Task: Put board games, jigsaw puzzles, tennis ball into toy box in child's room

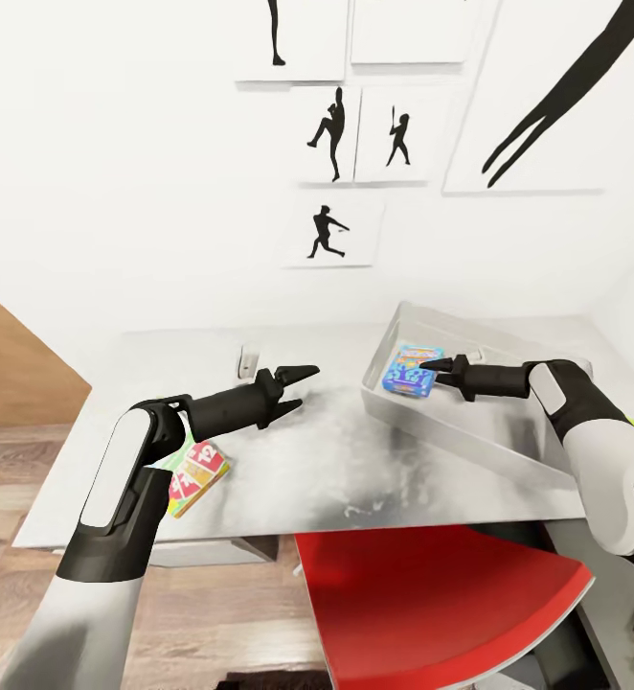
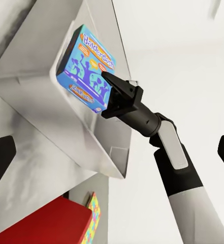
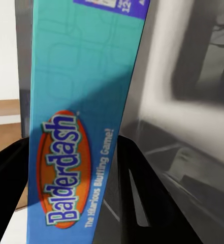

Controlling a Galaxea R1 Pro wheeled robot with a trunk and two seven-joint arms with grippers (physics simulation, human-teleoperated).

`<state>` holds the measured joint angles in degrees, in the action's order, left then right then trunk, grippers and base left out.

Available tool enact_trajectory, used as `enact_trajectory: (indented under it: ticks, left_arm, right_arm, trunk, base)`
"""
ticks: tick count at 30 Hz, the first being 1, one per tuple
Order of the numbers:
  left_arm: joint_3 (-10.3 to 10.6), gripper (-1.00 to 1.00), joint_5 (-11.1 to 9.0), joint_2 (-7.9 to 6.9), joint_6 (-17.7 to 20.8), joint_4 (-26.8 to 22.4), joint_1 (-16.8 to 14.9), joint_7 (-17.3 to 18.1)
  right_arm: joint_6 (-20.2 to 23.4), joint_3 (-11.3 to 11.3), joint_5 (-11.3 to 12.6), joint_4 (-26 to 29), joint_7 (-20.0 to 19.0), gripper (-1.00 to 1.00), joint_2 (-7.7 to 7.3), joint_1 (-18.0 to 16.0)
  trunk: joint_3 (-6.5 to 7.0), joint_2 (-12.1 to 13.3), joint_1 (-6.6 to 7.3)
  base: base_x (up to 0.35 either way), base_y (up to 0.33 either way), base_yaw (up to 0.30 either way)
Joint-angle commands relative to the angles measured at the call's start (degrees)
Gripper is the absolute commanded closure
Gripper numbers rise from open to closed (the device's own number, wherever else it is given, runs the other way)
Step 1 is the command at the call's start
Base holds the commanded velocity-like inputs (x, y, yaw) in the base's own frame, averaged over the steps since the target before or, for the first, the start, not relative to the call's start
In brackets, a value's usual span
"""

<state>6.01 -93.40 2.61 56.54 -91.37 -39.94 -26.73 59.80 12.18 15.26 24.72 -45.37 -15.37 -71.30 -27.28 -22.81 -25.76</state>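
Grey table (image 1: 336, 470) with toy box (image 1: 470, 422) and red-yellow box (image 1: 197, 474).

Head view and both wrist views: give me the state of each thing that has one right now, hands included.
Balderdash box: held roughly flat over the toy box, not released.
Right hand: shut on the Balderdash box.
Left hand: open, empty, above the table.
Toy box: open-topped, sitting on the table.
Red and yellow board game: lying flat on the table, partly hidden by the left arm.
Table: bears the toy box and the board game.
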Motion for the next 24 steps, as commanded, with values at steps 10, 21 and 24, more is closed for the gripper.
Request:
enact_trajectory:
  ticks: [10, 21, 24]
  left_arm:
    - [-0.05, -1.0, -0.56, 0.03, 0.08, -0.04, -0.05, -0.6]
    - [-0.05, -1.0, -0.55, 0.03, 0.08, -0.04, -0.05, -0.6]
    - [-0.04, -1.0, -0.55, 0.03, 0.08, -0.04, -0.05, -0.6]
  right_arm:
    - [0.2, 0.3, -0.34, -0.07, -0.43, 1.0, 0.07, -0.06]
    - [0.2, 0.3, -0.32, -0.06, -0.42, 1.0, 0.08, -0.07]
    - [0.2, 0.3, -0.32, -0.08, -0.42, 1.0, 0.08, -0.07]
  trunk:
    - [-0.87, -0.1, -0.03]
    - [-1.73, -0.1, -0.03]
    - [-1.94, -0.1, -0.03]
  base:
    - [0.0, 0.0, 0.0]
    - [0.0, 0.0, 0.0]
    - [0.0, 0.0, 0.0]
